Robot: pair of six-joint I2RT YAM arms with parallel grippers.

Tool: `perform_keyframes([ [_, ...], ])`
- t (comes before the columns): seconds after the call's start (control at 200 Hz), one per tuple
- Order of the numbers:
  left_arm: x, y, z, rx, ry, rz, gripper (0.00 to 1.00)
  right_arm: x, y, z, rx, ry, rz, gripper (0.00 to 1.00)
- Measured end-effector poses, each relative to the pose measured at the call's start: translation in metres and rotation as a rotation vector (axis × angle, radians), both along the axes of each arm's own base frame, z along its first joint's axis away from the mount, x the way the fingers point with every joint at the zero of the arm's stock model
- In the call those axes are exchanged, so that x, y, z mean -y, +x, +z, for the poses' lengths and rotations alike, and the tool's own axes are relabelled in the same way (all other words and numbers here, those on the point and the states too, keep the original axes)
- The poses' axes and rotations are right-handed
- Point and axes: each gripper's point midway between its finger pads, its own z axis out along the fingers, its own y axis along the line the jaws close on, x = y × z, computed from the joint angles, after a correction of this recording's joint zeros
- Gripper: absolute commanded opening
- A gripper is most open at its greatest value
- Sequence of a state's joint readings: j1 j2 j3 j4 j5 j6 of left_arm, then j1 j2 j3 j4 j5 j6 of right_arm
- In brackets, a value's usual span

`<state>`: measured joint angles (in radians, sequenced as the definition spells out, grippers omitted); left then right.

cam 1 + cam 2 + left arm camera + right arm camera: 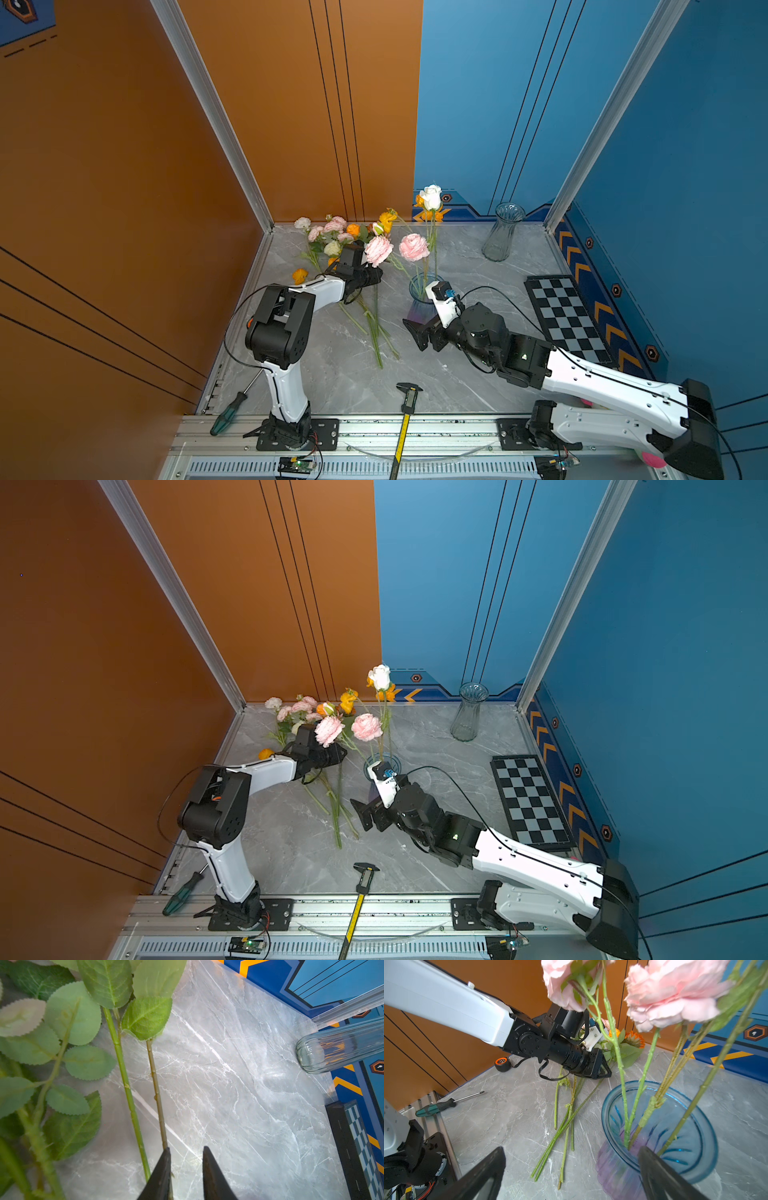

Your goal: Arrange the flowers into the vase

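**Flowers on the bench, flowers in the vase.** Loose flowers lie heaped on the grey marble bench, beneath and beyond the left claw. Their blooms bunch on its far side, toward the corner of the orange wall. Their long green stems run back under the claw, cut ends pointing at the near rail.

From the left wrist, the left claw is narrowed to a slim gap, with bare marble showing between the tips and nothing gripped there. Two of the stems pass just outside one finger, their leaves fanning out beyond.

Just to the right of that claw a blue vase, shading to purple at its base, stands upright. It holds at least four stems that rise almost vertically. Two pink blooms sit above the rim, and a white rose stands tallest.

The right claw is spread wide and holds nothing, sitting high at the near side of the vase. From the right wrist, one finger overlaps the rim; whether it touches cannot be told.

A clear glass vase stands upright well beyond the right claw, by the back wall. A chessboard lies to that claw's right. A caliper lies nearer the rail than both claws, roughly between them.
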<state>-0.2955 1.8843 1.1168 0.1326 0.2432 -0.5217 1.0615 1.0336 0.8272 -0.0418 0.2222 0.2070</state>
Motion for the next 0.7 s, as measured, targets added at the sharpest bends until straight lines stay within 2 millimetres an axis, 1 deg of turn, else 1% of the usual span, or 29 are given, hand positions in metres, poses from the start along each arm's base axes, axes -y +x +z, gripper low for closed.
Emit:
perform_keyframes([
  [0.105,-0.001,0.002,-0.003,-0.012,0.01,0.007,0.27,0.011,0.003,0.009,0.014,0.017,-0.027,1.0],
  [0.205,-0.003,0.004,-0.002,-0.016,0.022,0.017,0.28,0.017,0.005,0.012,0.017,0.019,-0.044,1.0],
  [0.385,-0.004,0.005,-0.005,-0.028,0.033,0.024,0.28,0.02,0.006,0.01,0.014,0.012,-0.052,1.0],
  [0.476,-0.001,0.005,-0.011,-0.042,0.038,0.017,0.26,0.02,0.006,0.01,0.014,0.012,-0.053,1.0],
  [0.551,0.001,0.004,-0.017,-0.056,0.045,0.01,0.21,0.02,0.006,0.01,0.014,0.011,-0.052,1.0],
  [0.641,0.005,0.003,-0.022,-0.069,0.046,0.005,0.07,0.02,0.006,0.01,0.013,0.011,-0.052,1.0],
  [0.701,0.006,0.003,-0.023,-0.071,0.047,0.001,0.01,0.02,0.006,0.01,0.013,0.011,-0.052,1.0],
])
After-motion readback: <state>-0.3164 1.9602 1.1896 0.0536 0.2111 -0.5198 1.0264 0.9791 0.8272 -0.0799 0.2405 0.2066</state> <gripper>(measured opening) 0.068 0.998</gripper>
